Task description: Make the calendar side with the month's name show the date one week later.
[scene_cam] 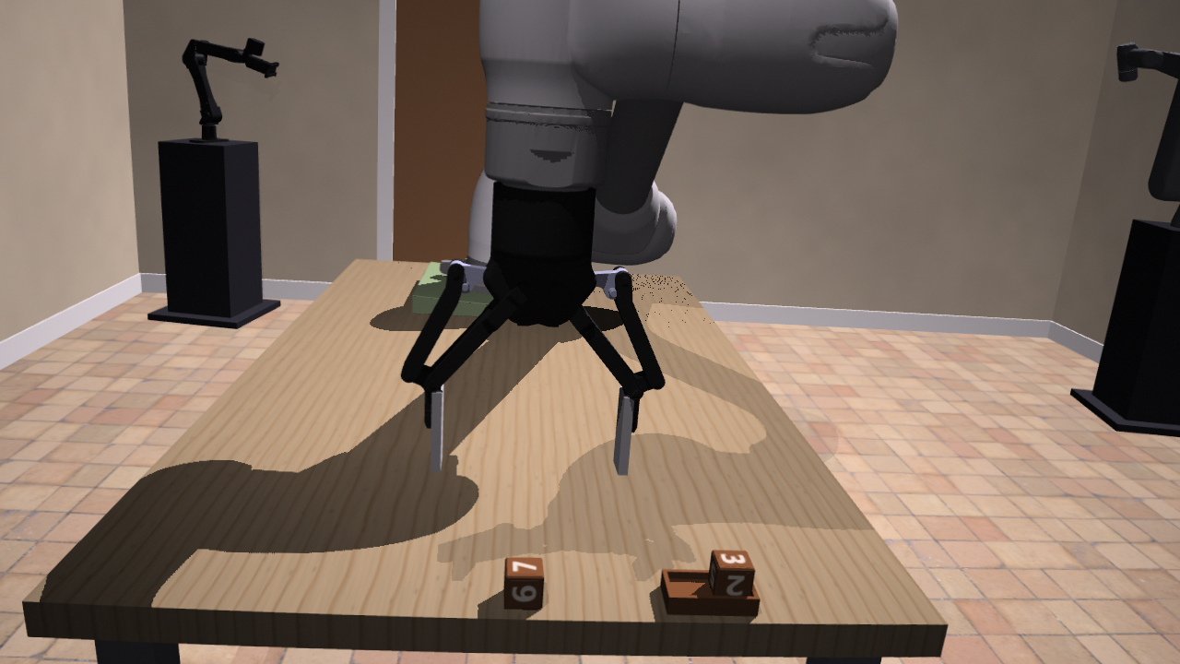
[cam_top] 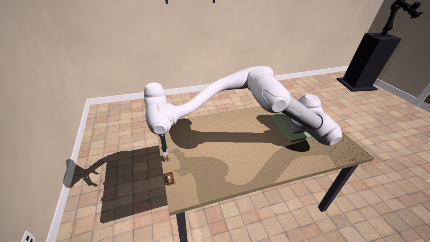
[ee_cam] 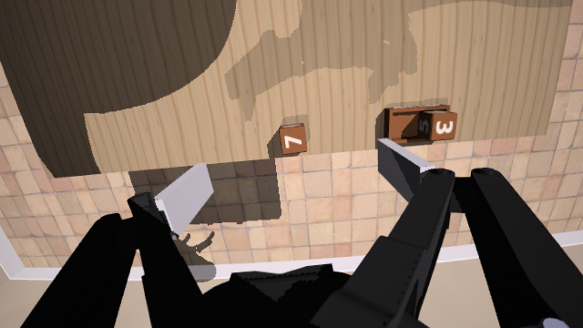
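From my station I see my black two-fingered claw with flat pale-grey pads (cam_top: pixel 165 152) (scene_cam: pixel 530 472) (ee_cam: pixel 295 159) spread wide above the wood-grained rectangular table (cam_top: pixel 240 180) (scene_cam: pixel 495 621) (ee_cam: pixel 337 105), gripping nothing. Near the table's near edge, a reddish-brown cube with a white 7 on top (cam_top: pixel 165 158) (scene_cam: pixel 524 583) (ee_cam: pixel 293 138) sits left of the shallow rectangular brown tray (cam_top: pixel 172 183) (scene_cam: pixel 709 605) (ee_cam: pixel 386 127). A matching cube topped with a white 3 (cam_top: pixel 169 177) (scene_cam: pixel 731 573) (ee_cam: pixel 444 126) occupies the tray's right end.

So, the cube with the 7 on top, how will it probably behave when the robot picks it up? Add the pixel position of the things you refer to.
The cube (cam_top: pixel 165 158) (scene_cam: pixel 524 583) (ee_cam: pixel 293 139) looks rigid, so it should hardly deform. Its flat faces suggest a steady grip and little rolling. It sits near the table edge (scene_cam: pixel 487 624), so a hard push could perhaps tip it off.
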Robot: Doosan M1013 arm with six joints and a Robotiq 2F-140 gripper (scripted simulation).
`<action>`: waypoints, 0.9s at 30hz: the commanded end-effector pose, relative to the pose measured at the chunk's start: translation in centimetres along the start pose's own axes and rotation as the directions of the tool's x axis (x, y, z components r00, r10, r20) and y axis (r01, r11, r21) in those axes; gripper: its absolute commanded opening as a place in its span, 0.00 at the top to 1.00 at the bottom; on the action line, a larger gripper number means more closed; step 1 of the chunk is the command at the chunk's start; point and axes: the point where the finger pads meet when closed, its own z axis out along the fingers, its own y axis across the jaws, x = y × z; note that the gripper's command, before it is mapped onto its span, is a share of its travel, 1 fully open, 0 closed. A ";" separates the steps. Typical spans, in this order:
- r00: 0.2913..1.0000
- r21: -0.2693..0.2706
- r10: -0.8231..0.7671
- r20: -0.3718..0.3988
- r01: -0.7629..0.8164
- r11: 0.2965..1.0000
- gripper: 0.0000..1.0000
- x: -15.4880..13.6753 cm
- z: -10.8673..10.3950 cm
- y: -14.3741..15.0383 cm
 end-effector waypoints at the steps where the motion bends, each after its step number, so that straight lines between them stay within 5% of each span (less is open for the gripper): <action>1: 1.000 0.000 0.000 0.000 0.000 1.000 0.00 0.0 0.0 0.0; 7: 0.994 0.000 -0.107 0.000 0.107 0.994 0.00 0.0 0.0 0.0; 17: 0.891 0.000 -0.455 0.000 0.455 0.891 0.00 0.0 0.2 0.0; 27: 0.601 0.000 -0.799 0.000 0.799 0.601 0.00 0.0 0.5 0.0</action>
